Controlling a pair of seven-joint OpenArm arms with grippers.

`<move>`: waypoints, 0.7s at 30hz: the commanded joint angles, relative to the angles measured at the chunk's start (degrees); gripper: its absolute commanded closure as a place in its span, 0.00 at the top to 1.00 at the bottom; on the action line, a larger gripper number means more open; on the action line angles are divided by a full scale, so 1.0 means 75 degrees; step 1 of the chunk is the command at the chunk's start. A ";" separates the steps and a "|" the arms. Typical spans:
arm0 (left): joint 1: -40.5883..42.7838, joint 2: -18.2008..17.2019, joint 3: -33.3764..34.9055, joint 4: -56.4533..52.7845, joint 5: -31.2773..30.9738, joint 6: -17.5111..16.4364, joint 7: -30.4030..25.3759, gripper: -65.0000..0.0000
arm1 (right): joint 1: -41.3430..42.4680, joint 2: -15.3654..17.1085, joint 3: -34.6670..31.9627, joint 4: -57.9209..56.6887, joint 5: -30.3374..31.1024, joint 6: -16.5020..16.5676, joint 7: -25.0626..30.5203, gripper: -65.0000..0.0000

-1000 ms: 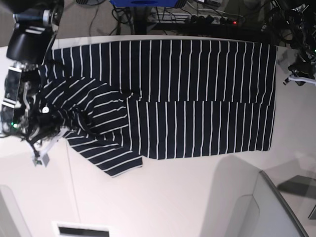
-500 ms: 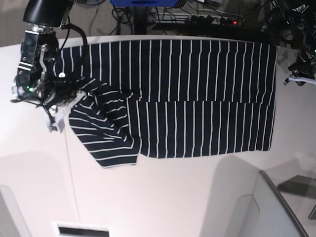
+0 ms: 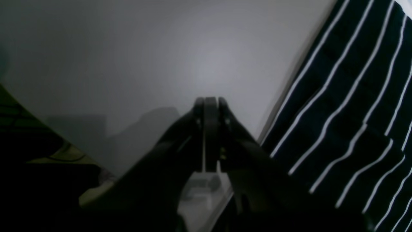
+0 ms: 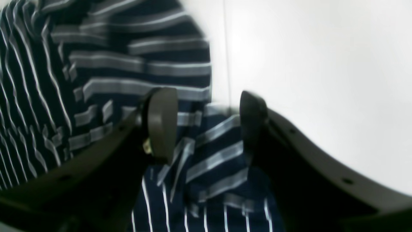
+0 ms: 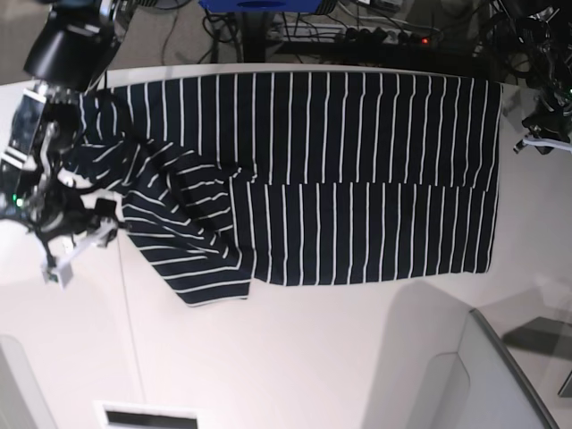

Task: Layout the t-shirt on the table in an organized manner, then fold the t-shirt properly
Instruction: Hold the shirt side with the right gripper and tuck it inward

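The dark, white-striped t-shirt point(image 5: 357, 179) lies spread across the far half of the white table point(image 5: 313, 357), its body flat and its left end bunched in folds. My right gripper point(image 5: 79, 246) sits at that bunched end. In the right wrist view it point(image 4: 206, 125) is open, with striped fabric point(image 4: 212, 161) lying loose under and between the fingers point(image 4: 161, 125). My left gripper point(image 5: 539, 134) hovers off the shirt's right edge. In the left wrist view it point(image 3: 207, 103) is shut and empty over bare table point(image 3: 161, 48), with the shirt point(image 3: 354, 112) beside it.
Cables and a power strip point(image 5: 375, 36) run behind the table's far edge, beside a blue object point(image 5: 259, 4). A grey translucent panel point(image 5: 500, 375) stands at the front right. A dark slot point(image 5: 147, 416) sits at the front left. A thin seam point(image 4: 227, 48) crosses the tabletop.
My right gripper has opened and let go of the sleeve fabric, after swinging toward the far edge and back toward the front left. The bunched end has shifted. The left arm has stayed put.
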 commanded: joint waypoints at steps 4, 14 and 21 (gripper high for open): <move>-0.0012 -0.0178 -0.0045 0.0132 -0.0022 -0.0013 -0.0143 0.00 | 0.0815 0.0389 -0.0026 -0.1661 0.0099 0.0022 0.0015 0.46; -0.0012 -0.0178 -0.0068 0.0120 -0.0022 -0.0013 -0.0143 0.00 | 0.1073 0.0447 -0.0014 -0.2727 0.0075 0.0022 0.0062 0.43; -0.0012 -0.0178 -0.0045 0.0120 -0.0022 -0.0013 -0.0143 0.00 | 0.1085 0.0471 -0.0014 -0.3056 0.0075 0.0022 0.0015 0.26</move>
